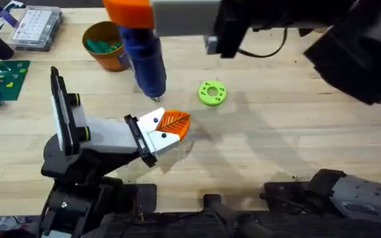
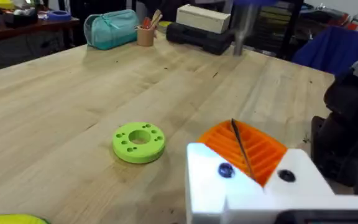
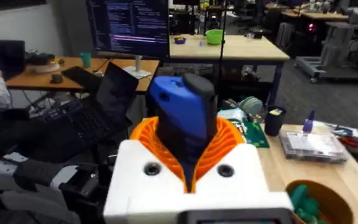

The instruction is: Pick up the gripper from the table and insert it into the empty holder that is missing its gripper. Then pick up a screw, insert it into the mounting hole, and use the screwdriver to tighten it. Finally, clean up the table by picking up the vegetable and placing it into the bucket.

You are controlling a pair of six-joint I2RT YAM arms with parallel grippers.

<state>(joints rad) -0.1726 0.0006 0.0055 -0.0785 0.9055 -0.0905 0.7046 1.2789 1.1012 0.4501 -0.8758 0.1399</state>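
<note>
A: Where is your right gripper [image 3: 191, 180]?

B: It hangs above the far middle of the table [image 1: 296, 145]; its orange pads [image 3: 232, 140] are clamped on the screwdriver [image 1: 144, 56], the blue body gripped between them in the right wrist view; from overhead the tool points down, its thin bit [image 1: 156, 98] just above the orange finger of the small gripper [image 1: 167, 125].

A: And that small gripper?

B: It sits at the black clamp end of the holder [image 1: 91, 135], white wedge with orange ribbed finger pointing toward the table's middle; you can see two dark dots on its white face; whether a screw already sits in a hole I cannot tell.

A: Your left gripper?

B: In the left wrist view you see a white block with orange ribs [image 2: 247, 149] and a thin dark rod lying across the ribs; the left fingers are together.

A: The bucket?

B: The bucket [image 1: 108, 45] stands at the far left of the table, just beside the screwdriver body, green items inside; it also shows in the right wrist view [image 3: 319, 199].

A: Anything else near the work?

B: A lime-green ring disc [image 1: 211, 92] lies flat on the wood, near the small gripper but apart from it; a clear parts box [image 1: 37, 28] and a green board [image 1: 2, 79] rest at the far left; the vegetable I cannot make out.
</note>
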